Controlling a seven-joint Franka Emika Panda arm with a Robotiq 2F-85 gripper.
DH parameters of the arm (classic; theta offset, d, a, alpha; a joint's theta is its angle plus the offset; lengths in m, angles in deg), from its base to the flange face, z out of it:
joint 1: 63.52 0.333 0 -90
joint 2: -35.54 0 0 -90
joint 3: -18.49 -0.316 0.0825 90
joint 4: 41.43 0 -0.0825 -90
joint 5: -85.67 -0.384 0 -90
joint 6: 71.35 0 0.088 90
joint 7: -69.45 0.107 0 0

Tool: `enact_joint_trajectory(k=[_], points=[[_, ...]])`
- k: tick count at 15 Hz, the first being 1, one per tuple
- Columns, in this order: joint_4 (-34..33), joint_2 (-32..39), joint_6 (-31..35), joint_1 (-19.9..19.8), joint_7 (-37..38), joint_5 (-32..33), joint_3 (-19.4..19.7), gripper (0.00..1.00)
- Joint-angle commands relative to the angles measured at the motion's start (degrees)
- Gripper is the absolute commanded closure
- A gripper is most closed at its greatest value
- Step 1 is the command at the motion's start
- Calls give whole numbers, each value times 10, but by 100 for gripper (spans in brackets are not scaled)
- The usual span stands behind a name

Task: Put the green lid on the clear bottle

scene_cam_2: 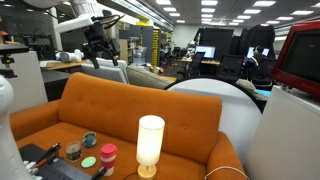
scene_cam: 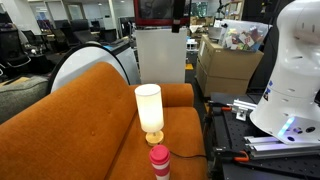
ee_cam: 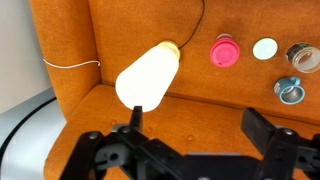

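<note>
my gripper [scene_cam_2: 100, 45]: high above the sofa's back, well apart from everything on the seat
sofa [scene_cam_2: 120, 100]: orange, filling the middle below me
lamp [scene_cam_2: 150, 143]: white, upright on the seat
pink bottle [scene_cam_2: 108, 155]: just beside the lamp
green lid [scene_cam_2: 89, 161]: flat on the seat, between pink bottle and clear bottle
clear bottle [scene_cam_2: 73, 151]: upright, near the lid
teal mug [scene_cam_2: 89, 139]: small, behind the lid, toward the backrest

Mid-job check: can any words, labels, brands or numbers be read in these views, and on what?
No text is readable in any view.
Cardboard boxes: any print is too blurred to read.
Green lid and pink container: no lettering shows.
Lamp: plain.
</note>
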Motion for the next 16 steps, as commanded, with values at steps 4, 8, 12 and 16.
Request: enact_joint_trajectory(k=[4,8,12,16], points=[[41,88,136,6,17,33,-38,0],[43,78,116,15,13,14,-31,0],[43,72,115,15,13,14,-31,0],[43,113,168,30,2,-3,-24,0]])
